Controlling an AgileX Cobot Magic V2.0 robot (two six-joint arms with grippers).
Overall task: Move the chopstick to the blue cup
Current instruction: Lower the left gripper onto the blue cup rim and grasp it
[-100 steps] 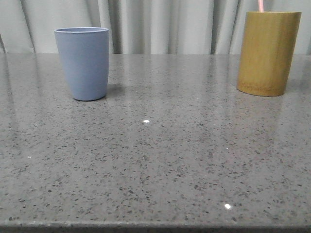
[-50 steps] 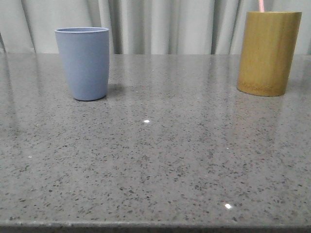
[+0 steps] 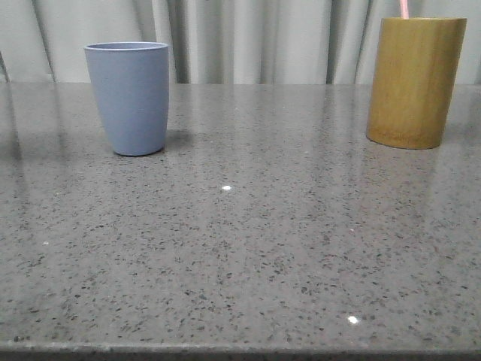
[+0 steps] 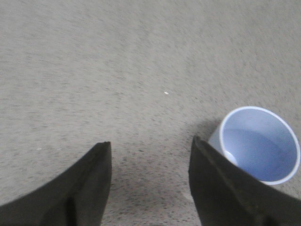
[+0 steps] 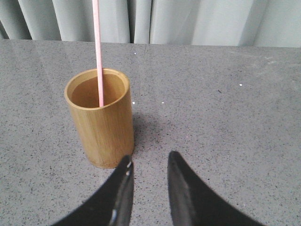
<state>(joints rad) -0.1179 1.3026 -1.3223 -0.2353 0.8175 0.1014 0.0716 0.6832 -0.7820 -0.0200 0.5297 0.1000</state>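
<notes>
1. Chopstick (image 5: 98, 52) stands in the bamboo holder (image 5: 100, 117), leaning on its far rim; most of its length rises clear above the rim, which leaves free shaft to pinch.
2. Right end effector (image 5: 148, 162): jaws parted by a narrow gap, empty, above and short of the holder, apart from the stick.
3. Blue cup (image 3: 128, 98) upright, mouth open, well apart from the holder across the tabletop (image 3: 240, 248); interior looks empty (image 4: 260, 145).
4. Left end effector (image 4: 149, 150): jaws spread wide, nothing held, beside the cup. Likely placed to steady or watch the target.
5. Judgement: transfer not yet begun; grasp comes first.
</notes>
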